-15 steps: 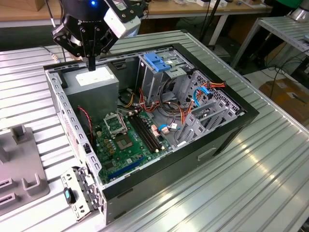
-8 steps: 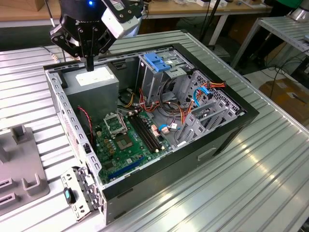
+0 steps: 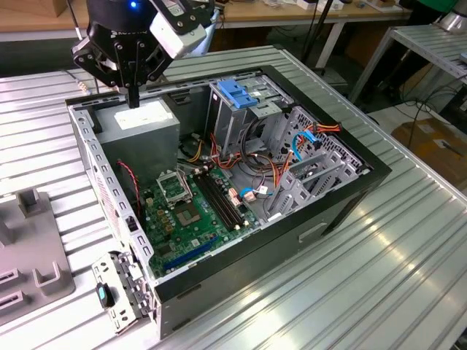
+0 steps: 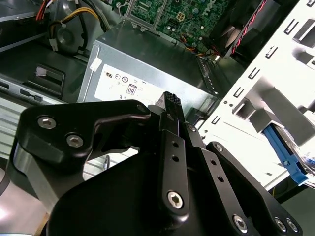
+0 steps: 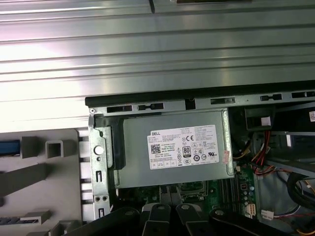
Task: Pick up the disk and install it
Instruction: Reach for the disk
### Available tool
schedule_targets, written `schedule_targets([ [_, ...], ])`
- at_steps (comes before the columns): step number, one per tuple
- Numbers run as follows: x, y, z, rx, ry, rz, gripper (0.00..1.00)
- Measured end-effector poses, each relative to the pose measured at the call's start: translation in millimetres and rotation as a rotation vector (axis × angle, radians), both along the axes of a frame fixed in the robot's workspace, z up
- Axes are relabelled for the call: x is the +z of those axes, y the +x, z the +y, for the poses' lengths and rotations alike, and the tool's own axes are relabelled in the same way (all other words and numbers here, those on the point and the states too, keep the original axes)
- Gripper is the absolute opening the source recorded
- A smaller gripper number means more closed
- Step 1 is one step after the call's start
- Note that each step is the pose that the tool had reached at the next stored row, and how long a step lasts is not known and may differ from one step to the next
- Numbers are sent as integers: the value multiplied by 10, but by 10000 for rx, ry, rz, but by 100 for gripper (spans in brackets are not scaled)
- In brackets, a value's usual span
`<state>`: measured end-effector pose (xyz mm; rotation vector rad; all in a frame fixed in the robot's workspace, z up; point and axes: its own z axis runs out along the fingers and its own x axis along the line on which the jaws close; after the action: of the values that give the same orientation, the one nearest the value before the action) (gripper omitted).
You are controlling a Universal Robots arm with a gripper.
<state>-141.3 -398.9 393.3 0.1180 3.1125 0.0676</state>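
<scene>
My gripper (image 3: 133, 98) hangs just above the grey power-supply box (image 3: 142, 125) in the back corner of the open computer case (image 3: 350, 197), on the exterior view's left. Its black fingers (image 4: 170, 101) are pressed together into one narrow tip, with nothing between them. The box's white sticker (image 5: 183, 149) lies straight below the wrist. I cannot make out the disk. A short blue strip (image 5: 9, 147) sits in the grey fixture (image 5: 39, 169) beside the case, and I cannot tell what it is.
Inside the case are the green motherboard (image 3: 191, 211), a tall metal cage with a blue plastic top (image 3: 241, 93) and loose coloured cables (image 3: 292, 146). The grey slotted fixture (image 3: 29, 251) stands on the ribbed metal table (image 3: 379, 292). A metal bracket (image 3: 120, 292) lies by the case's near corner.
</scene>
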Motion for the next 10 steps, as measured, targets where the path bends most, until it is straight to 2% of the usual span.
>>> schedule_targets([
  [3,0,-14,0,0,0,1,11],
  [10,0,-114,0,-1,1,0,11],
])
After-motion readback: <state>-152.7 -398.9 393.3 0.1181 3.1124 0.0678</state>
